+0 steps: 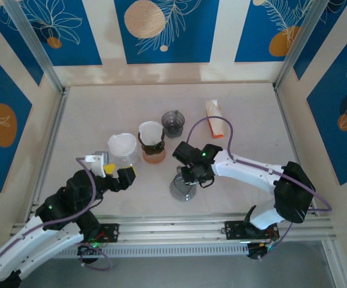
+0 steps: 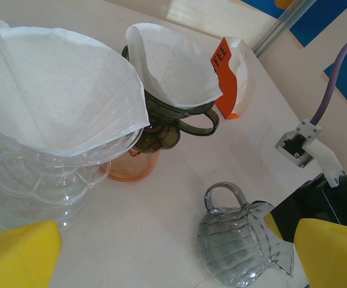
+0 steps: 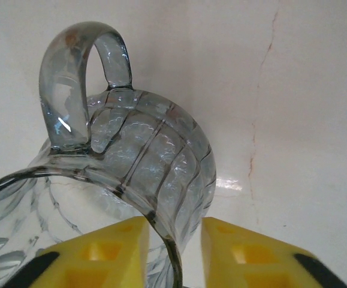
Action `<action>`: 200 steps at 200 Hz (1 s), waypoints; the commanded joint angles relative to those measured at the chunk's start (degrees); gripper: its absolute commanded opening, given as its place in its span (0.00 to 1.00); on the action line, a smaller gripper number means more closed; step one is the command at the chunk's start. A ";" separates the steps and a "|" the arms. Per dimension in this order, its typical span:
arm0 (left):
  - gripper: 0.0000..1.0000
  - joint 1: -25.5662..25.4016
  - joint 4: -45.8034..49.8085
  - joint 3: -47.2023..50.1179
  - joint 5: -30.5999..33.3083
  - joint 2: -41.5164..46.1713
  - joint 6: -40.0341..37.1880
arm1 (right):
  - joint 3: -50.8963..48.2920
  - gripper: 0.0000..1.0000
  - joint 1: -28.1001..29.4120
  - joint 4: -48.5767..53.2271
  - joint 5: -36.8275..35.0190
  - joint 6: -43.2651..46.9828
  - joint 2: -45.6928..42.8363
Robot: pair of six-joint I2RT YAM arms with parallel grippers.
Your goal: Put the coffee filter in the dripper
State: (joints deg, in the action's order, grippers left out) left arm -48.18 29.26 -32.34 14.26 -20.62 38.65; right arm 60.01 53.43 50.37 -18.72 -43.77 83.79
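A grey ribbed glass pitcher (image 1: 183, 187) with a loop handle stands upright on the table and holds no filter. My right gripper (image 1: 189, 174) is over it, and the pitcher's (image 3: 131, 168) rim runs between the yellow pads (image 3: 101, 258). The right gripper (image 3: 174, 252) is slightly open: the rim is against the left pad with a gap to the right one. A white coffee filter (image 1: 122, 146) sits in a clear dripper. My left gripper (image 1: 119, 172) stands wide open beside it, holding nothing. The same coffee filter (image 2: 53, 96) and the grey pitcher (image 2: 242, 240) show in the left wrist view.
A second filter (image 2: 173, 66) sits in a dark green dripper (image 1: 151, 141) on an orange cup. A dark grey dripper (image 1: 173, 123) stands behind it. An orange-and-white filter pack (image 1: 215, 111) stands at the back right. Frame walls close in the table's sides.
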 commanded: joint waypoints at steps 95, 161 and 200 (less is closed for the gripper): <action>1.00 -0.24 -0.95 0.56 1.47 0.44 0.34 | 7.73 0.55 -15.53 -7.78 6.16 1.79 -2.53; 1.00 -0.24 -0.91 0.63 0.42 0.78 0.72 | 23.20 0.54 -23.57 -13.82 10.92 -0.17 18.30; 1.00 -0.24 -0.60 0.54 0.94 1.50 0.47 | 29.25 0.54 -25.37 -16.00 10.29 -1.77 25.86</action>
State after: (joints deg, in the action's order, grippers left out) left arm -48.18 29.23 -31.90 15.07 -20.21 38.70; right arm 85.43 28.95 35.68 -9.61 -43.66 106.89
